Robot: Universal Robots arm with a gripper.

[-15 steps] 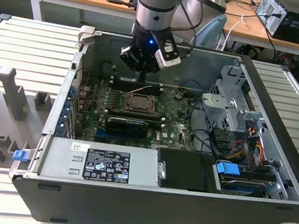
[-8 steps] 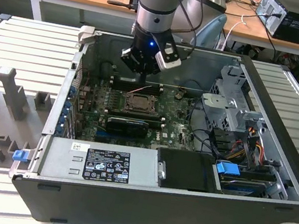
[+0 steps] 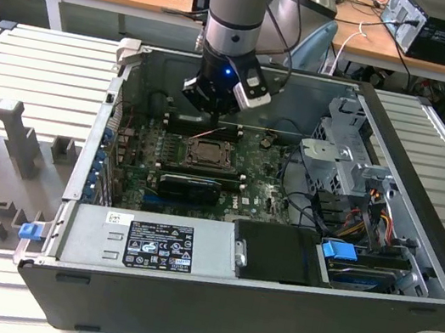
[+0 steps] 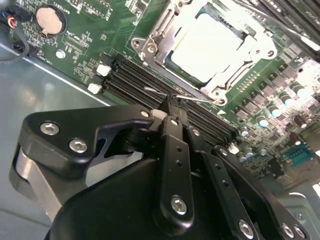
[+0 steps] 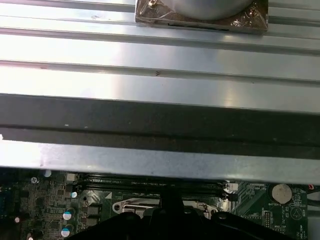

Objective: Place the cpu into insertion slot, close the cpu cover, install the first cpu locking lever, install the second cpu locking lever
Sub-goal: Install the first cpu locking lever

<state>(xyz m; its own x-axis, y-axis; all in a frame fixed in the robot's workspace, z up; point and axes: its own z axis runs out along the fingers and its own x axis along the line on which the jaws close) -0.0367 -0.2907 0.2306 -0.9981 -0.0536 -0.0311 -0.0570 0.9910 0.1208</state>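
Observation:
The cpu [image 4: 207, 42], a pale silvery square, lies in the insertion slot [image 3: 205, 153] on the green motherboard. The cpu cover [image 4: 165, 47], a dull silver frame, lies down around it. A thin wire locking lever [image 4: 200, 98] runs along the socket's edge beside the memory slots. My gripper [image 4: 172, 102] has its black fingers together, and their tips meet this lever. In the exterior view the gripper [image 3: 213, 120] hangs just behind the socket, inside the open computer case.
Long black memory slots [image 4: 135, 80] lie right under the fingers. A coin battery [image 4: 51, 19] sits on the board nearby. The power supply [image 3: 157, 245], drive cage [image 3: 351, 146] and cables [image 3: 352, 211] crowd the case. The case wall [image 5: 160, 125] stands close behind.

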